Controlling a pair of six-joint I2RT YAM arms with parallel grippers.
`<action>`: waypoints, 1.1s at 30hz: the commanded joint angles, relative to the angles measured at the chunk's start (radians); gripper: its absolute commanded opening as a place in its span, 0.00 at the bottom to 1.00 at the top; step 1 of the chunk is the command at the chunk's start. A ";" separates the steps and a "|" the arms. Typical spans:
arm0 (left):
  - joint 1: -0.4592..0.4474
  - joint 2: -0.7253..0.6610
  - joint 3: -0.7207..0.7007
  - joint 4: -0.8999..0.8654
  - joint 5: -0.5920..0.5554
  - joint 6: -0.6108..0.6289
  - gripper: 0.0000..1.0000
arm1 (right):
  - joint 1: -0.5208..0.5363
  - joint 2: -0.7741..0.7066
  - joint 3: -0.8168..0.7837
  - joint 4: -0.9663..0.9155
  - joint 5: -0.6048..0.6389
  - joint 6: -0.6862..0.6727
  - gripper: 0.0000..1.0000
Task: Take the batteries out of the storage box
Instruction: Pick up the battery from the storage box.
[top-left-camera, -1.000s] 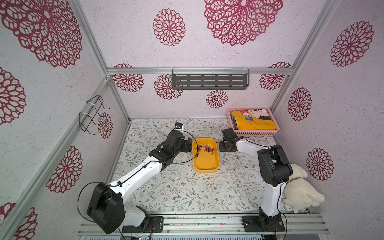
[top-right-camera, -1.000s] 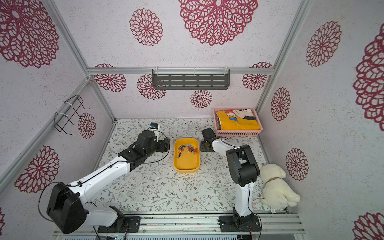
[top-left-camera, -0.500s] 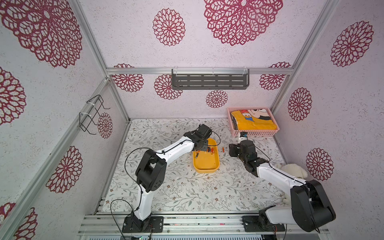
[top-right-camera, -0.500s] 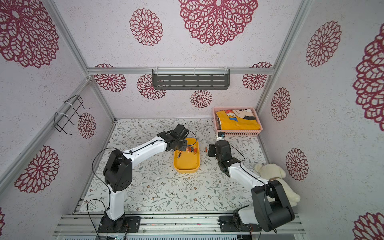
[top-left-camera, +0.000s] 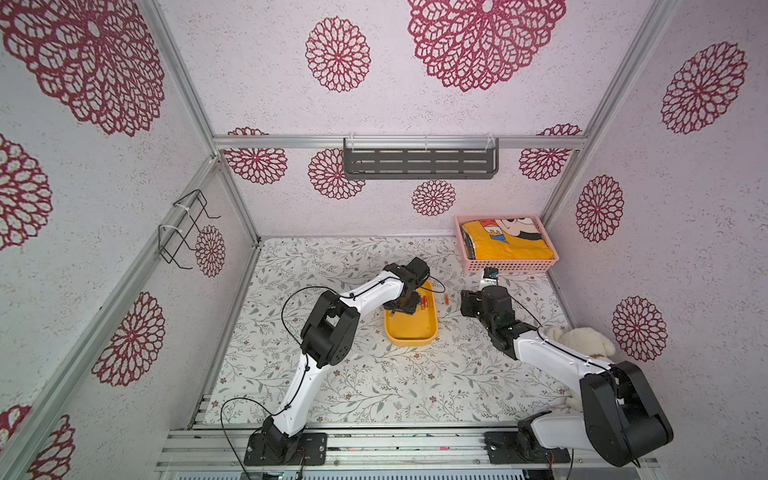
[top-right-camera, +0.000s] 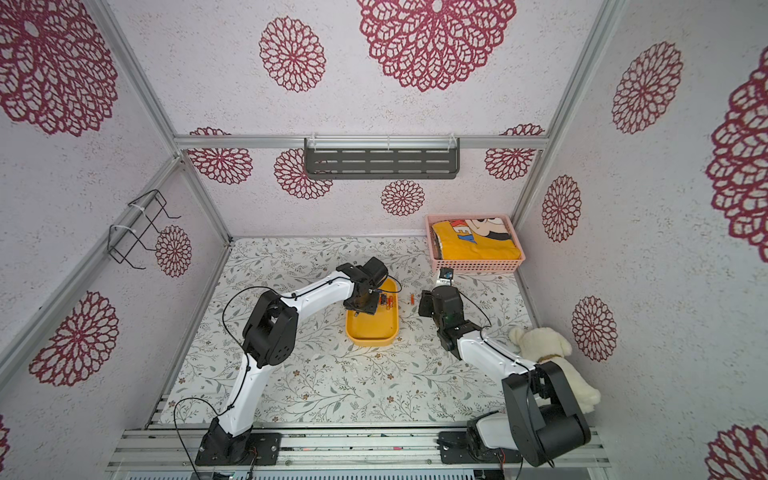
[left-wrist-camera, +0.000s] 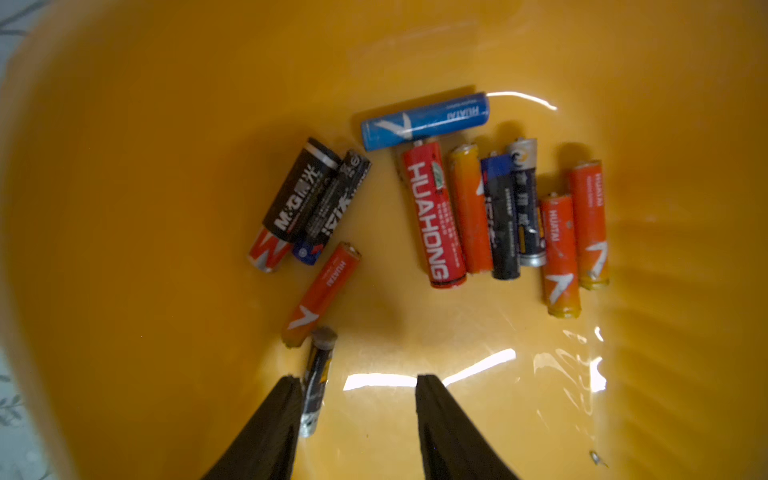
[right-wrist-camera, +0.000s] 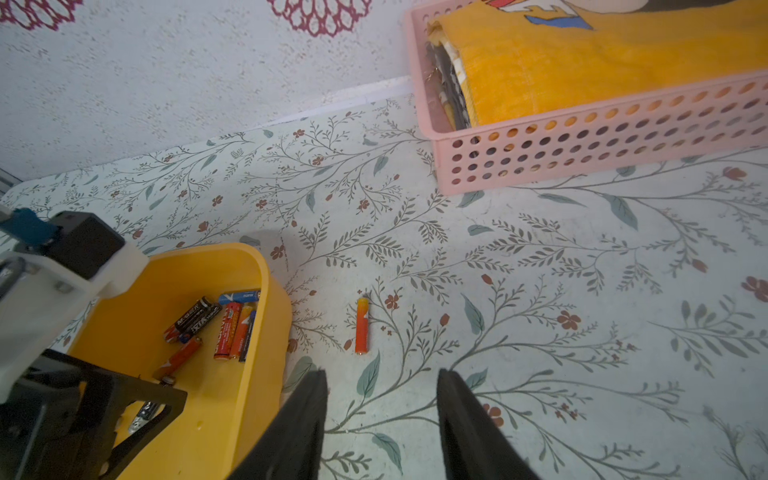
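**Batteries mostly in the storage box, one out on the worktop**

Standing at the front rail, I see the yellow storage box near the middle of the worktop, a little toward the far edge. The left arm reaches into its far end. The left jaws stand partly apart, low over the box floor, gripping nothing. A slim black battery lies between them, touching the inner face of one finger. The rest lie loose toward the far end of the box: a lone orange one, a black pair, a blue one lying crosswise, and a row of red, orange and dark ones side by side.

A single orange battery lies on the worktop just beside the box's right wall, not touching it. The right jaws hang over the worktop near that battery, half open and empty.

A pink basket of folded yellow cloth fills the far right corner. A white plush dog sits by the right edge.
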 joint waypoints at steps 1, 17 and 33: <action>-0.003 0.033 0.030 -0.044 0.006 -0.014 0.48 | -0.004 -0.034 0.016 0.031 0.038 -0.008 0.49; -0.003 0.048 0.016 -0.059 0.077 -0.052 0.37 | -0.004 -0.075 -0.013 0.027 0.138 -0.024 0.51; 0.001 0.029 -0.001 -0.037 0.053 -0.032 0.01 | -0.002 -0.089 -0.021 0.065 0.023 -0.071 0.54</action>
